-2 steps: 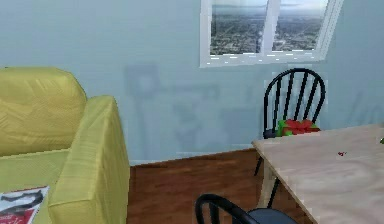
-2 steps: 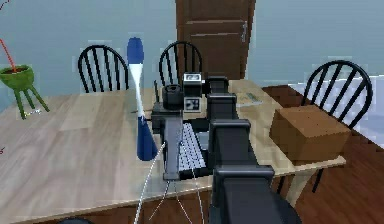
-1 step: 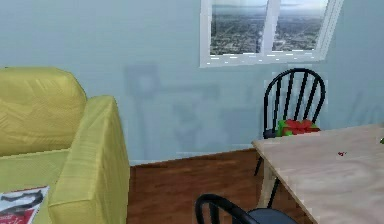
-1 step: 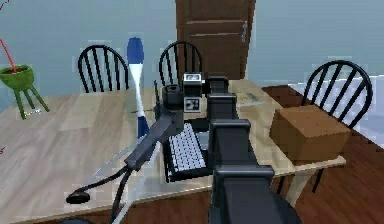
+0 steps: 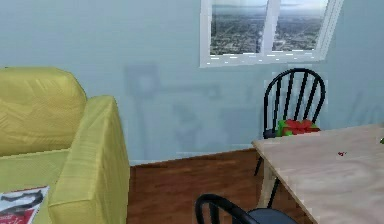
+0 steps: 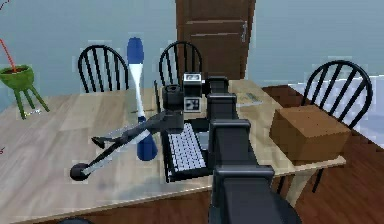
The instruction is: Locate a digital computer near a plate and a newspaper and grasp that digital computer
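Observation:
A dark laptop lies on the wooden table (image 6: 60, 135), its pale keyboard (image 6: 186, 152) facing up just left of the arm's dark bar (image 6: 235, 150). The gripper (image 6: 90, 158) reaches left from its dark body (image 6: 165, 125), beside the laptop's left edge. Its thin fingers (image 6: 80, 172) end over bare tabletop, so it holds nothing. A tall white and blue object (image 6: 136, 70) stands right behind the fingers' base. A red, white and black paper (image 5: 22, 205) lies on the yellow sofa (image 5: 60, 130).
A brown cardboard box (image 6: 310, 130) sits at the table's right end and a green pot on legs (image 6: 22, 85) at its left. Black chairs (image 6: 105, 68) ring the table, with a brown door (image 6: 215, 35) behind. One black chair (image 5: 293, 100) at the table stands under a window (image 5: 268, 30).

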